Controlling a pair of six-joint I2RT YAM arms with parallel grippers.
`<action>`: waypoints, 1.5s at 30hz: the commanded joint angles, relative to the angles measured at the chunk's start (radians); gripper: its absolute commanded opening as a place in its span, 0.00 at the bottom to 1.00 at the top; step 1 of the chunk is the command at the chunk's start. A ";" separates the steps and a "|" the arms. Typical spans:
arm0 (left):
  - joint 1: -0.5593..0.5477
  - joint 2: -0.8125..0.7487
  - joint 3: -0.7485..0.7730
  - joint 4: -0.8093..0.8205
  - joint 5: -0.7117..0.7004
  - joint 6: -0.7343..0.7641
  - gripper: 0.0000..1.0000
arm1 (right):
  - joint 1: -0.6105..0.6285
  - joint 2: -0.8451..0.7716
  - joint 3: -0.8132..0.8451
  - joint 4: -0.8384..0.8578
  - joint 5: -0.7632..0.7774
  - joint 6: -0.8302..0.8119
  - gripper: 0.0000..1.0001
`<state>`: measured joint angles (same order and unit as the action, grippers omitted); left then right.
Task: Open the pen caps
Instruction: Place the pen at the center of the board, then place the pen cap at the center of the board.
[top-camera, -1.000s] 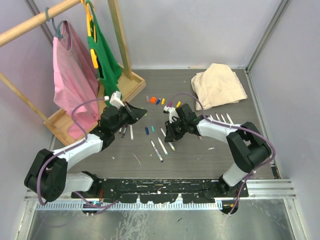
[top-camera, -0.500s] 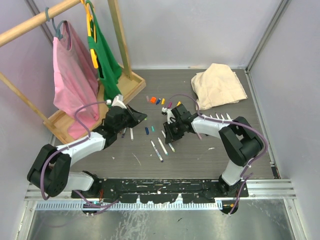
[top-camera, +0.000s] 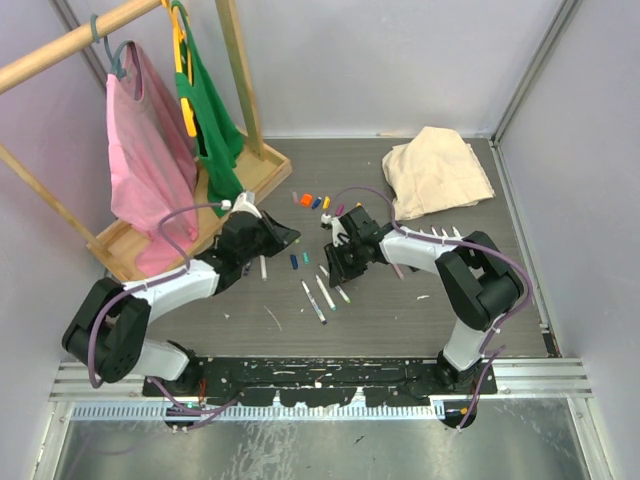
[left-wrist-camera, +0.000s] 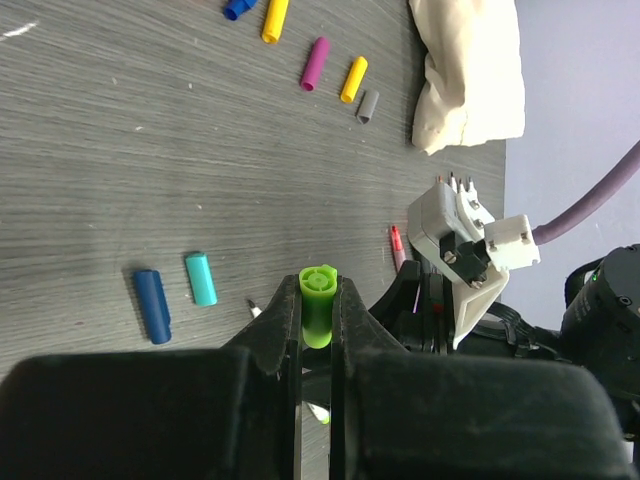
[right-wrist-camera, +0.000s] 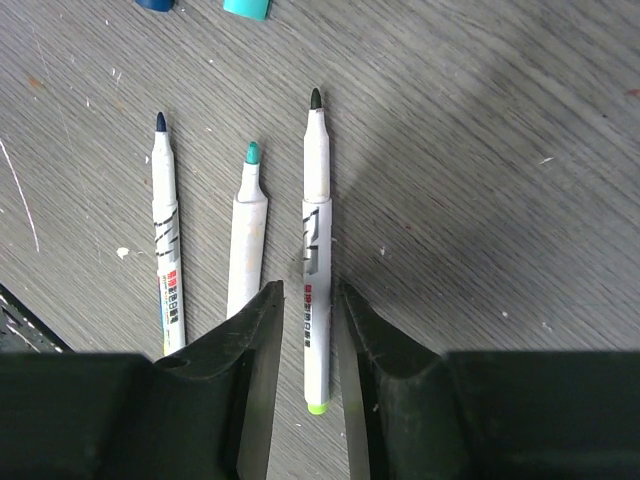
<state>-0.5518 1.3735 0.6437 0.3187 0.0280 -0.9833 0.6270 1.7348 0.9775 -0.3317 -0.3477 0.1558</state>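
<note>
Dark grey wood-grain tabletop (top-camera: 400, 320) runs under both arms, with pale panels behind. Only the overhead view gives you the wooden clothes rack (top-camera: 243, 90), its pink garment (top-camera: 145, 150) and green garment (top-camera: 212, 125) on hangers, and the whole folded beige cloth (top-camera: 437, 172) at the far right. From up there you cannot tell how either pincer stands.

Your left wrist camera settles one. The left pincer (left-wrist-camera: 317, 308) is pressed together on a lime-green plastic cap (left-wrist-camera: 318, 283), whose round end pokes out between the fingers toward the lens. On the table beyond it, a dark blue cap (left-wrist-camera: 153, 305) and a teal cap (left-wrist-camera: 201, 279) lie side by side. Farther off are a blue cap (left-wrist-camera: 237, 8), a yellow cap (left-wrist-camera: 274, 18), a magenta cap (left-wrist-camera: 315, 64), a second yellow cap (left-wrist-camera: 353, 79) and a grey cap (left-wrist-camera: 368, 105), the last near the cloth.

Your right wrist camera shows the other. The right pincer (right-wrist-camera: 308, 295) is slightly spread and straddles a white pen with a black tip and lime-green tail (right-wrist-camera: 316, 220), with a narrow gap beside the barrel. Parallel to it lie a teal-tipped white pen (right-wrist-camera: 248, 250) and a dark-blue-tipped white pen (right-wrist-camera: 166, 250), both uncapped. The barrels carry printing, grey on one and red and blue on another, too small to read.
</note>
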 joint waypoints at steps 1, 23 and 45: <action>-0.047 0.038 0.079 -0.017 -0.040 -0.004 0.00 | 0.004 -0.022 0.037 -0.010 -0.020 -0.028 0.35; -0.161 0.365 0.406 -0.420 -0.226 -0.046 0.05 | -0.081 -0.204 0.036 0.015 -0.056 -0.075 0.43; -0.175 0.490 0.508 -0.541 -0.262 -0.033 0.34 | -0.139 -0.279 0.025 0.020 -0.064 -0.073 0.43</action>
<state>-0.7246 1.8591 1.1191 -0.1841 -0.2012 -1.0321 0.4946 1.5093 0.9802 -0.3378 -0.3939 0.0887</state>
